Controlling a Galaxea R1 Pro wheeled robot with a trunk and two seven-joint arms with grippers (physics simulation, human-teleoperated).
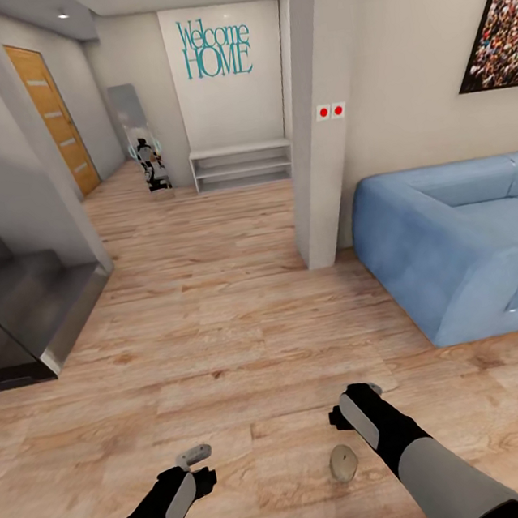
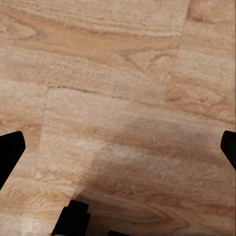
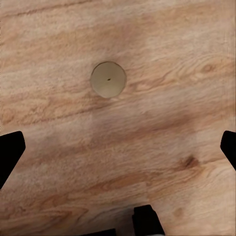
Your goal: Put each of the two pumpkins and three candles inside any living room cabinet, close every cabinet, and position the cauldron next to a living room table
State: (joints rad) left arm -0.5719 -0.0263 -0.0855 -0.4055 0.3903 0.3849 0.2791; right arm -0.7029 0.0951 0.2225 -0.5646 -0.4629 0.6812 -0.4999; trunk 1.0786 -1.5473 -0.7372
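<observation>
**Wood floor: both arms reaching forward, low**

Wood floor [image 1: 219, 329] is carrying one candle [image 1: 344, 462], standing upright between the arms, near the right gripper [image 3: 118, 147]. Both the right gripper and the left gripper [image 2: 118, 147] are pointing downward, fingers spread, gripping nothing.

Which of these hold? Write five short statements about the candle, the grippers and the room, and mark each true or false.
1. A candle stands on the wood floor. True.
2. The right gripper is shut on the candle. False: its fingers are spread wide and the candle stands apart from them on the floor.
3. The left gripper is open, with bare floor below. True.
4. A red sofa stands at the right. False: the sofa is blue.
5. The candle is nearer the left gripper than the right. False: it stands close beside the right arm.
</observation>
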